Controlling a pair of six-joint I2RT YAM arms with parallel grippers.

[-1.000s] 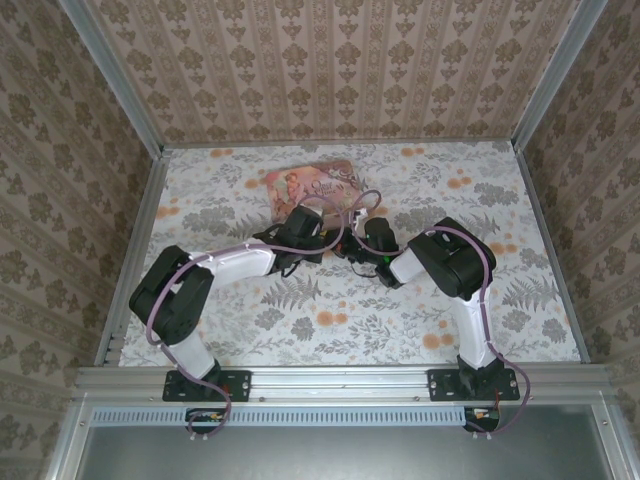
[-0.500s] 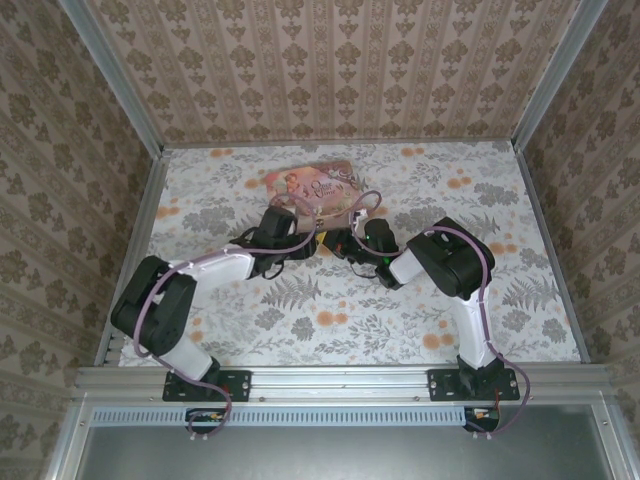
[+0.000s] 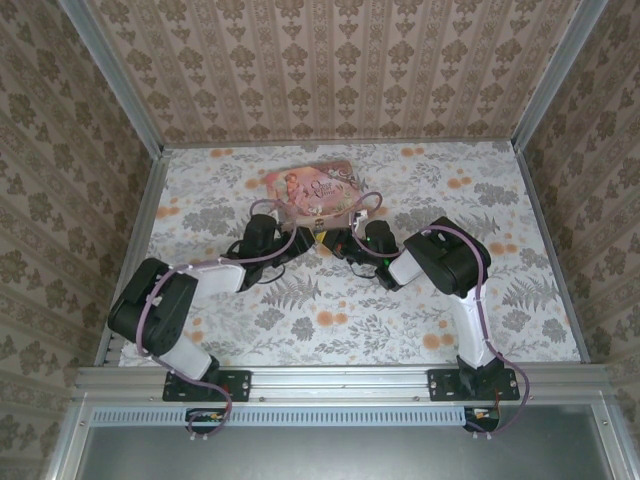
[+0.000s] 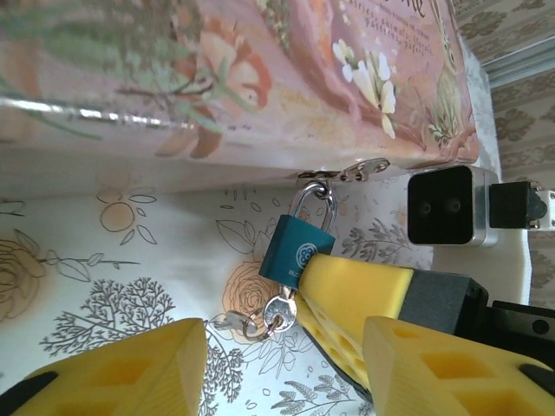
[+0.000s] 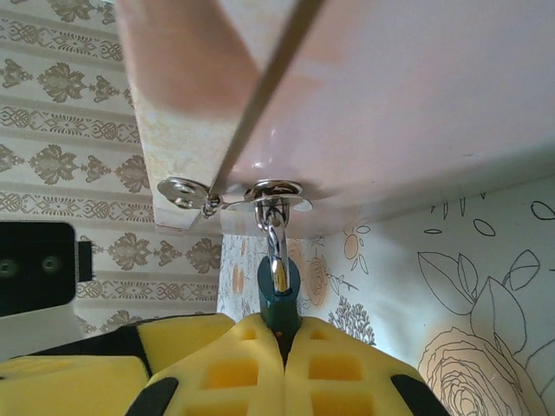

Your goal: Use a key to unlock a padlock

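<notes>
Pads of yellow foam on the right gripper [image 5: 282, 342] are clenched on the small teal-bodied padlock with a silver shackle [image 5: 279, 299]. In the right wrist view the lock's long axis runs straight from six to twelve o'clock. Its shackle points up and is threaded through the silver metal hasp [image 5: 273, 192] on the edge of the pink illustrated rectangular tin [image 5: 390, 104]. The lower half of the body is hidden between the pads.

In the left wrist view the same lock leans, with the shackle toward one o'clock and the base toward seven. The small silvery metal key [image 4: 277, 312] sits at that base on a thin wire key ring [image 4: 253, 325]. Its blade is hidden, so I cannot tell whether it is in the keyway. The left gripper [image 4: 286, 342] is released, its yellow fingers spread wide at the frame's bottom edge and cut off there, touching nothing, above the floral tablecloth [image 4: 104, 286].
</notes>
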